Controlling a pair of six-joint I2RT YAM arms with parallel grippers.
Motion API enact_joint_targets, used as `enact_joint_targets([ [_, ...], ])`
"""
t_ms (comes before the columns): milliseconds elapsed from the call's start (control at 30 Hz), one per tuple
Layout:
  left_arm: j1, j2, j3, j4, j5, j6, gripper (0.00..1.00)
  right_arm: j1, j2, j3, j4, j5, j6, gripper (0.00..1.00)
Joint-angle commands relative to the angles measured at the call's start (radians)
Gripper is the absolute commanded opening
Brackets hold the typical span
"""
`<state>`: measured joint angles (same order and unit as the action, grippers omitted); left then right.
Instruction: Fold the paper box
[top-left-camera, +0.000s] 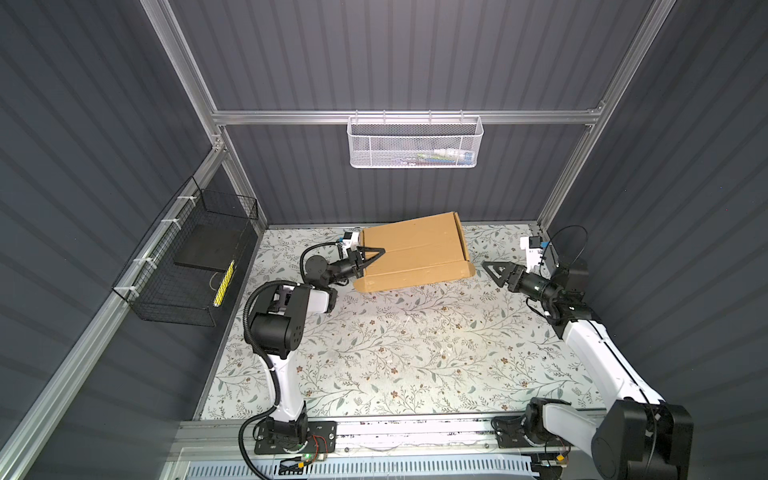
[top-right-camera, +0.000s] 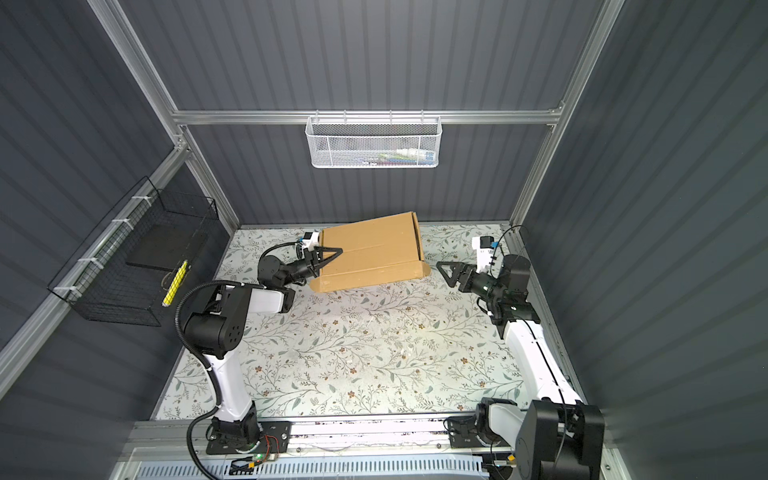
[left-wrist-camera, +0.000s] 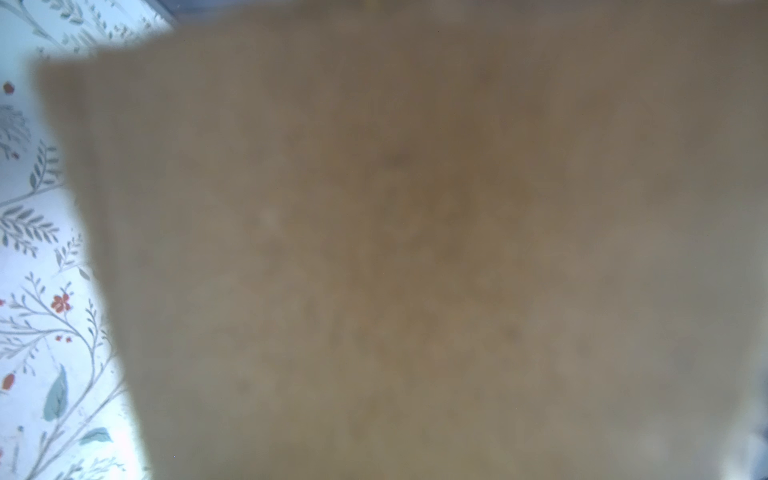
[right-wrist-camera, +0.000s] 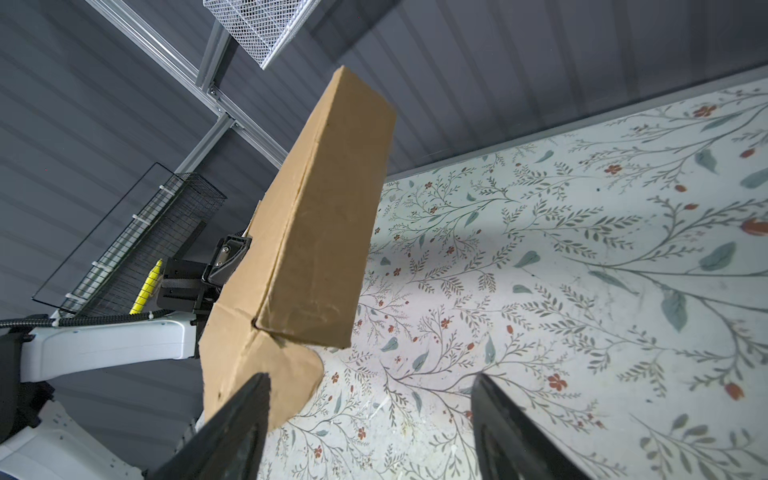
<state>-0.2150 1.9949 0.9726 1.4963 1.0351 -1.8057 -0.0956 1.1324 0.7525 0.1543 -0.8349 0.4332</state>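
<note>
The paper box (top-left-camera: 415, 249) is a shallow brown cardboard mailer, not fully closed, at the back of the floral table in both top views (top-right-camera: 374, 249). It is tilted, its right end up off the table in the right wrist view (right-wrist-camera: 328, 232), with a rounded flap sticking out at its near corners. My left gripper (top-left-camera: 371, 259) is shut on the box's left edge, one finger lying across its top. Blurred cardboard (left-wrist-camera: 415, 249) fills the left wrist view and hides the fingers. My right gripper (top-left-camera: 492, 272) stands open just right of the box, not touching it, with nothing between its fingers (right-wrist-camera: 370, 378).
A white mesh basket (top-left-camera: 415, 141) hangs on the back rail above the box. A black wire basket (top-left-camera: 187, 257) with a yellow item is fixed on the left wall. The floral table cover (top-left-camera: 395, 353) spreads toward the front between the two arm bases.
</note>
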Motion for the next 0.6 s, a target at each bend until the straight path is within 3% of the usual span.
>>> enact_joint_targets([
  [0,0.006,0.027,0.032,0.033,-0.018,-0.145,0.44,0.002,0.009,-0.013,0.036,0.031,-0.110,0.77],
  [233,0.006,0.038,0.007,0.001,-0.075,-0.245,0.43,0.032,0.039,-0.054,0.101,0.064,-0.224,0.77],
  [567,0.006,-0.106,-0.032,-0.358,-0.105,-0.135,0.41,0.076,0.058,-0.067,0.104,0.118,-0.370,0.78],
])
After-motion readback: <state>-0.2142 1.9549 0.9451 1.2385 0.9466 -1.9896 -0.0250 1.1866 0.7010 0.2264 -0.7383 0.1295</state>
